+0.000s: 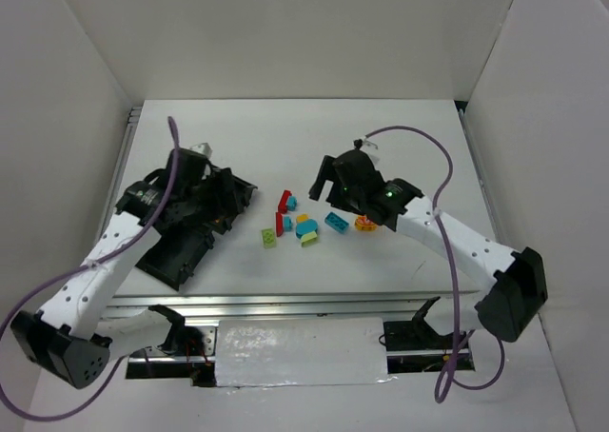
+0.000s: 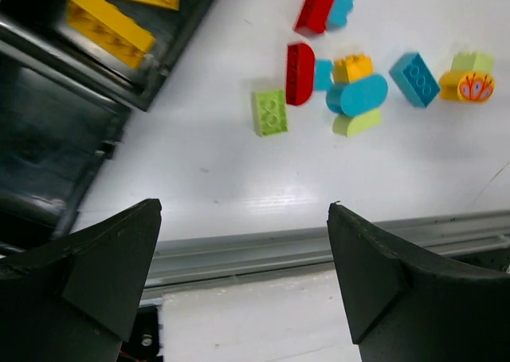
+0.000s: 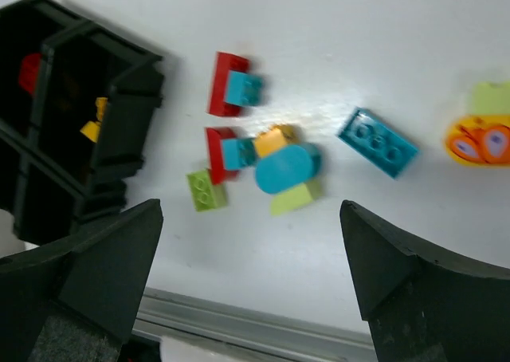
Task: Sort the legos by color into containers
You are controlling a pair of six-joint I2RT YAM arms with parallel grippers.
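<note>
Right now my right end effector (image 3: 251,206) hangs released, fingers spread wide with nothing between them, above the loose legos (image 3: 283,168) on the tabletop (image 3: 382,27). My left end effector (image 2: 243,210) is just as slack and empty, near the black tray (image 2: 48,147) whose compartments serve as the containers. Most bricks lie out on the tabletop, so I judge the sorting has far to go and the step in hand is the next pick. The cyan-blue brick (image 3: 377,141) looks like the best choice: it lies alone, apart from its neighbours. It sits at a slant, so I should turn my wrist until the fingers straddle its narrow width, then come straight down. The knot beside it is riskier, because red, cyan, orange-yellow and lime pieces touch there and one stray finger would scatter them. From my right wrist I see a red piece (image 3: 30,71) in one compartment and an orange-yellow piece (image 3: 96,119) in the one next to it. My left wrist shows two orange-yellow bricks (image 2: 107,23) in a compartment but no red. In the top view my left arm (image 1: 105,251) covers much of the tray, so its contents are hidden. Only that view shows both arms at once, with the pile between them.
</note>
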